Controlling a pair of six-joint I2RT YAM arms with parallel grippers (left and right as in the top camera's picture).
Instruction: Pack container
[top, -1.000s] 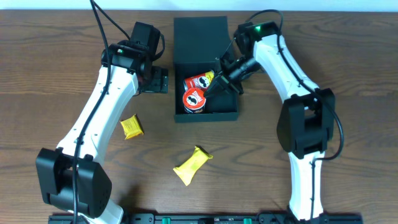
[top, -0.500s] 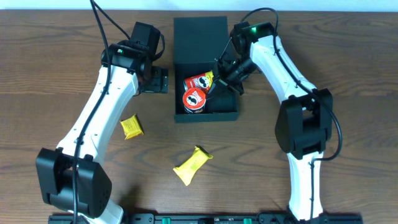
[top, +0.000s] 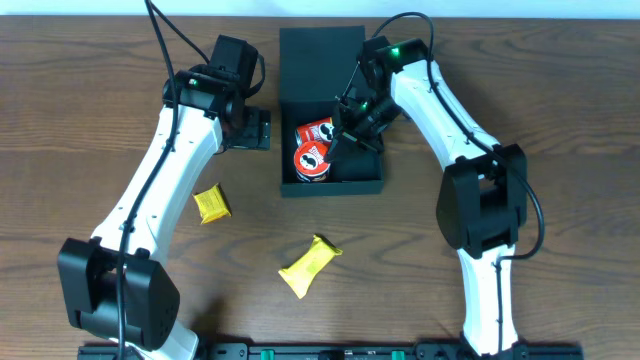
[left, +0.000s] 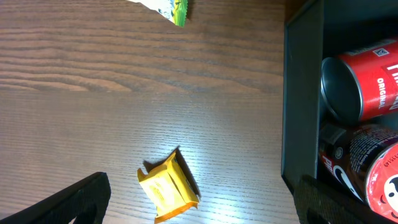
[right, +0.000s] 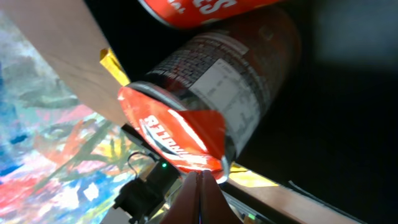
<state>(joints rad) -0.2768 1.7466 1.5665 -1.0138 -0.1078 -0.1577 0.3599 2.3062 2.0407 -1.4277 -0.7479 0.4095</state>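
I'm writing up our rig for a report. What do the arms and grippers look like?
The left arm and right arm: white links between bulky black joint housings, black cables looping off the upper joints. A green light glows on the right arm. The left gripper and right gripper are black.

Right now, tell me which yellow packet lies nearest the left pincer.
The short squarish packet left of the box, beside the left arm; the longer packet lies farther off, in front of the box.

Two cans (top: 312, 158) lie in the container (top: 330, 187); one packet (top: 210, 203) lies left of it, another packet (top: 309, 265) before it.
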